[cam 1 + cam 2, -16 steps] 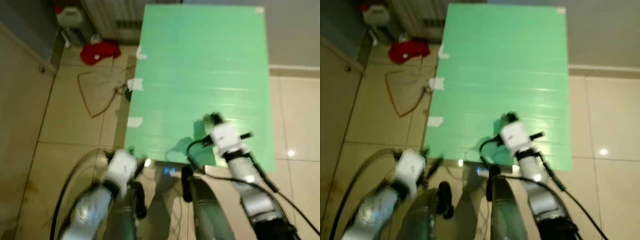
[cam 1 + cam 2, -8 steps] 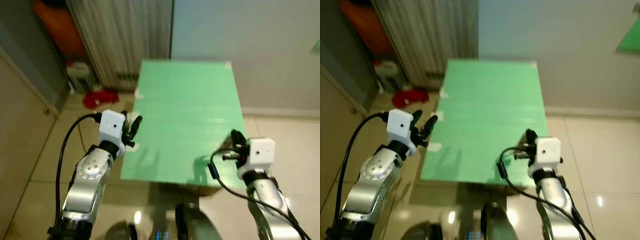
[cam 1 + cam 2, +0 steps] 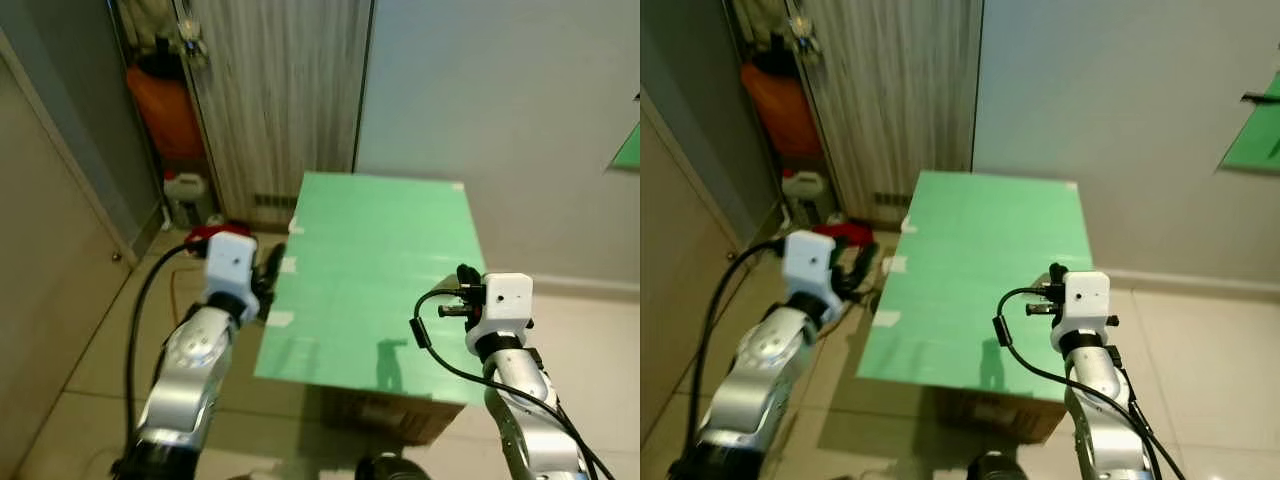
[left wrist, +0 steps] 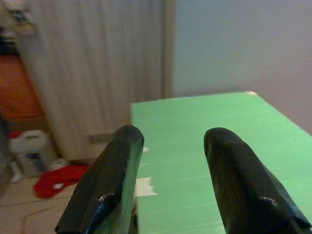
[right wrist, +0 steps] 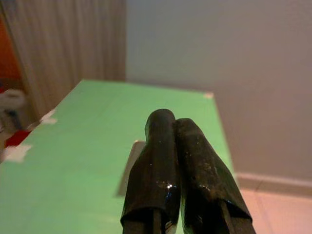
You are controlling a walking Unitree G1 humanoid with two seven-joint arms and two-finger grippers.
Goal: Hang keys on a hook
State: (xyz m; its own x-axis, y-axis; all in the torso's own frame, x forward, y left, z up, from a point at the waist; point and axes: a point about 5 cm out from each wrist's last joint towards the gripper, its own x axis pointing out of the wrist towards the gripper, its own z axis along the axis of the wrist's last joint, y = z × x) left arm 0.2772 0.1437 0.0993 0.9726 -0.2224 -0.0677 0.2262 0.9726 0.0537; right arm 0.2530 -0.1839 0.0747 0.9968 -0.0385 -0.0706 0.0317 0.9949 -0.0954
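Flat green table top (image 3: 380, 270) ahead. Left gripper (image 4: 173, 141) at its left edge, fingers spread wide. Right gripper (image 5: 176, 127) over near right part, fingers pressed together, a thin greyish item between.

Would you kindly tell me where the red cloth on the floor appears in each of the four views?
Left eye view: red cloth beside the green table's left edge, partly behind the left arm.
Right eye view: by the table's left edge.
Left wrist view: on the floor beside the left finger.
Right wrist view: only a red sliver at the frame edge, probably the cloth.
Shared landmark: green table.
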